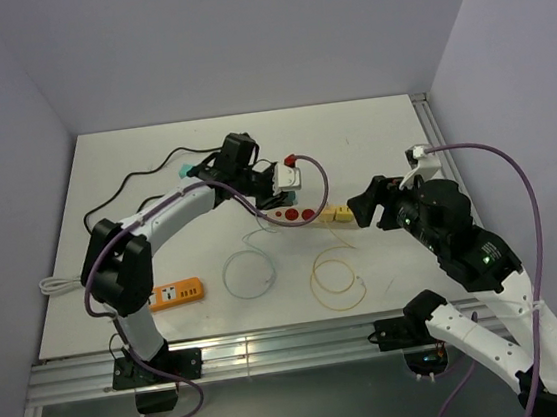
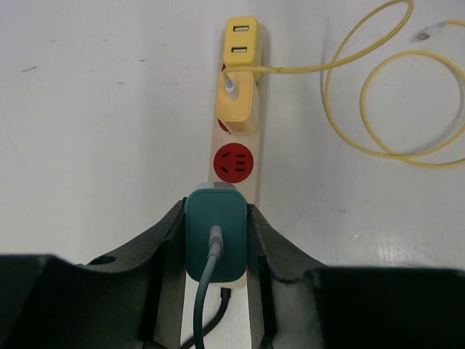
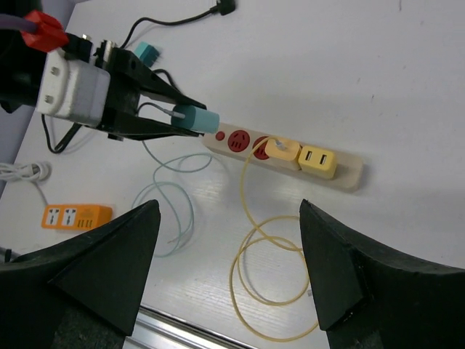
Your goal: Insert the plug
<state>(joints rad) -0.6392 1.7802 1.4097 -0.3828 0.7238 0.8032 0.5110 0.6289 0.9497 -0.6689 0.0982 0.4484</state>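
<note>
Plug (image 2: 216,233), a teal rounded block with a grey-green cord (image 2: 207,291) leaving its back, sits pinched by its flat sides in my left gripper (image 2: 216,211) so it cannot twist; I hold it in line with the power strip (image 2: 256,171), at the end away from the yellow charger (image 2: 238,105), just short of the free red socket (image 2: 234,161); whether its prongs have entered anything I cannot tell. My right gripper (image 3: 229,211) hangs spread wide near the strip's other end, holding nothing, probably ready to brace it.
</note>
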